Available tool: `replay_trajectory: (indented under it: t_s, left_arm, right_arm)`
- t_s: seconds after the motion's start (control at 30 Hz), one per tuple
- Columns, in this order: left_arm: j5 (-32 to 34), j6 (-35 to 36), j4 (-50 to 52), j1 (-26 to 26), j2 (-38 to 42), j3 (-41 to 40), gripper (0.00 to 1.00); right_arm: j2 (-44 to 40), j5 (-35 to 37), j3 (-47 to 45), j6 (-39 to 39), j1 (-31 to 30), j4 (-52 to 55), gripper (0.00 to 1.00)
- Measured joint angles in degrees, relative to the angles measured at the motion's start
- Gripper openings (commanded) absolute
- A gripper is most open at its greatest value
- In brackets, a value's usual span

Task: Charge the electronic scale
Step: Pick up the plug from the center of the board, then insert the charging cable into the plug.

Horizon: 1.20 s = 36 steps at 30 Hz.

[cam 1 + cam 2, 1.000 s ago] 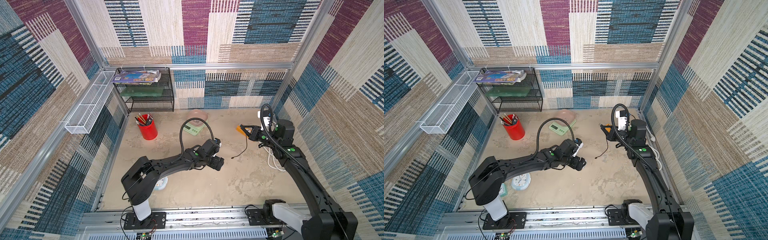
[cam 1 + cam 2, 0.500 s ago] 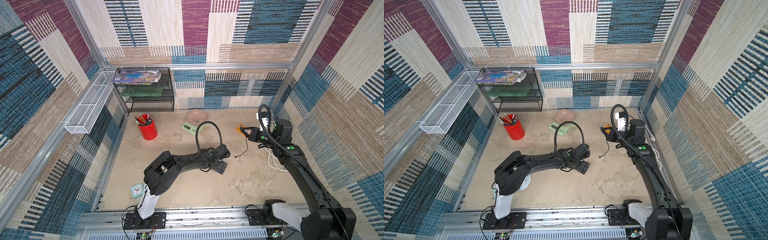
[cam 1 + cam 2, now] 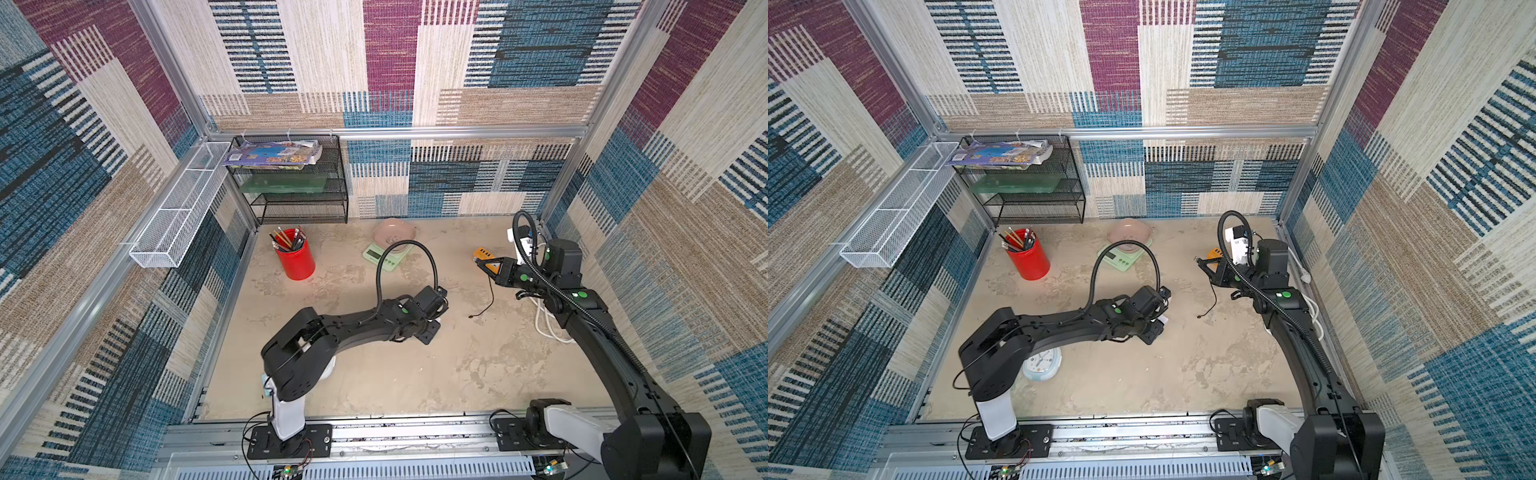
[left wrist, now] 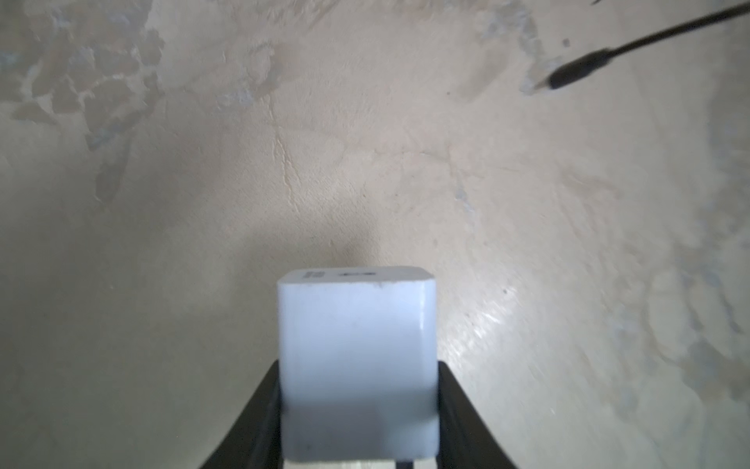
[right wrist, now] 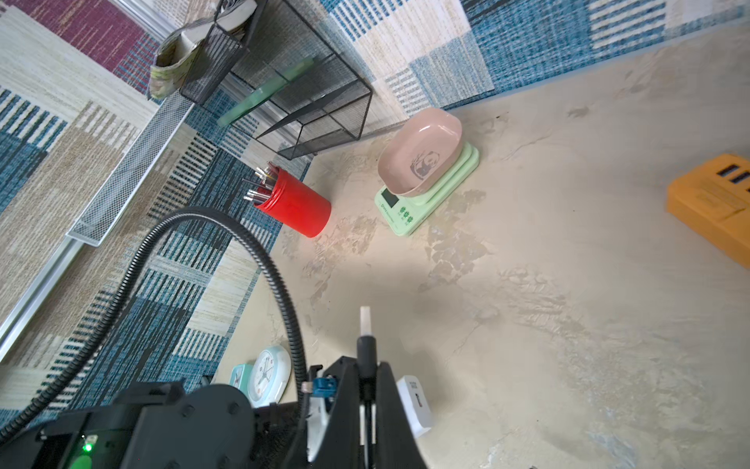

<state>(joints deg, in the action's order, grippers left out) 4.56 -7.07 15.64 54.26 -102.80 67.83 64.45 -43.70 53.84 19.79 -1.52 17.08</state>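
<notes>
The electronic scale point(image 3: 384, 257) point(image 3: 1121, 259) point(image 5: 422, 203) is mint green and carries a pink panda tray point(image 5: 420, 152); it stands at the back of the table, free of both arms. In both top views my left gripper point(image 3: 432, 328) point(image 4: 359, 365) is low at mid-table, shut on a white charger adapter point(image 4: 357, 357) point(image 3: 1163, 320) just above the table. My right gripper point(image 3: 482, 264) point(image 5: 365, 363) hovers at the right, shut on the plug of a black cable point(image 5: 365, 349). The cable hangs down to a loose end point(image 3: 471, 316) point(image 4: 576, 75) on the table.
An orange power strip point(image 3: 482, 252) point(image 5: 714, 203) lies just behind the right gripper, a white cord with its plug by the right wall. A red pencil cup point(image 3: 296, 257), a black mesh shelf point(image 3: 291, 183) and a round clock point(image 3: 1040, 363) are on the left.
My left gripper's jaws have closed in on the white adapter while the arm shifted a little over the same spot. The right arm keeps holding the cable almost still.
</notes>
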Motion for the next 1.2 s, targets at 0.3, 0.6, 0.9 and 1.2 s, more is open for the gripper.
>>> replay_trajectory:
  t_s: [0.3,0.6,0.9,1.2]
  left_arm:
    - [-5.84,20.79,-10.40,-3.87,22.75,-13.81,0.32]
    - [-12.39,40.54,-22.10,-7.06,35.78,-25.57,0.34]
    - [-10.86,47.69,-27.02,-7.69,38.45,-28.04,0.32]
    - [-12.17,49.31,-28.68,-7.74,40.54,-29.59,0.33]
  right_arm:
    - [0.74,-5.53,3.26,-4.00,-8.79,2.67,0.00]
    - [1.25,-7.30,5.79,-9.55,-18.14,7.06,0.00]
    - [4.52,-5.01,8.41,-13.99,-24.22,13.92,0.00]
    - [5.49,-0.57,9.88,-15.13,-25.77,17.33,0.00]
